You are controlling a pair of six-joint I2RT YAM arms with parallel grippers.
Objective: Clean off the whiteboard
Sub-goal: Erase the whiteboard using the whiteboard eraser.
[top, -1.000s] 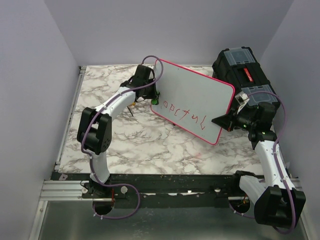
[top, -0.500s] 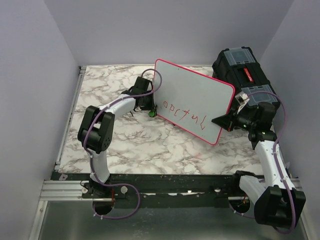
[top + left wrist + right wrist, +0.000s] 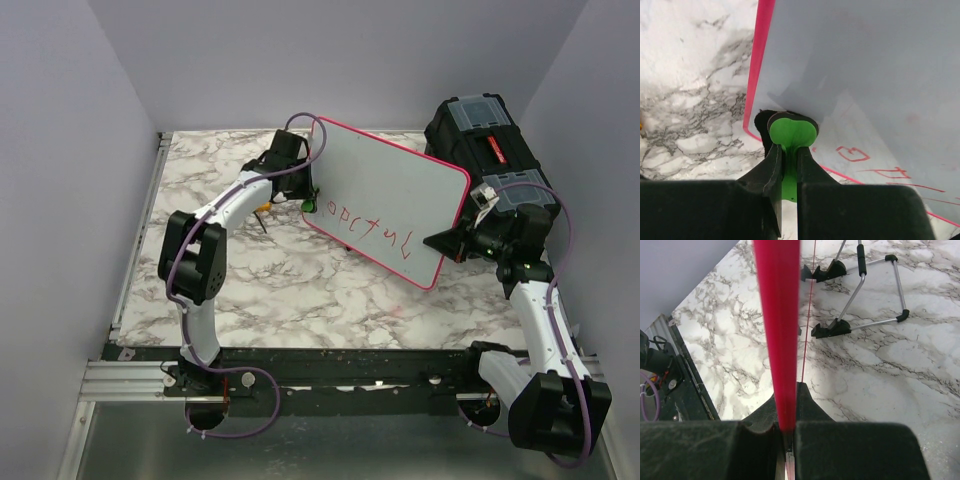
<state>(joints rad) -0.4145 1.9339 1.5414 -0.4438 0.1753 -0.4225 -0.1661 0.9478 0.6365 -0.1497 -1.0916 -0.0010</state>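
The whiteboard (image 3: 390,195), white with a pink-red rim, hangs tilted above the marble table (image 3: 290,290), with red lettering (image 3: 370,228) along its lower part. My right gripper (image 3: 447,243) is shut on its right edge; in the right wrist view the rim (image 3: 777,330) runs between the jaws of the right gripper (image 3: 786,390). My left gripper (image 3: 308,198) is shut on a green eraser (image 3: 792,132), whose black pad presses the board's left corner (image 3: 760,75) in the left wrist view. There the left gripper (image 3: 789,150) pinches the eraser's green handle, close to the red letters (image 3: 852,153).
A black toolbox (image 3: 485,140) with clear lid trays stands at the back right, just behind the right arm. Under the board, a wire stand with black feet (image 3: 860,290) lies on the table. A small orange item (image 3: 262,208) lies beside the left arm. Walls enclose three sides.
The left gripper swept the eraser down toward the near side along the board's left edge, then returned to the lower left corner. The right gripper and board stayed still. The lettering looks unchanged.
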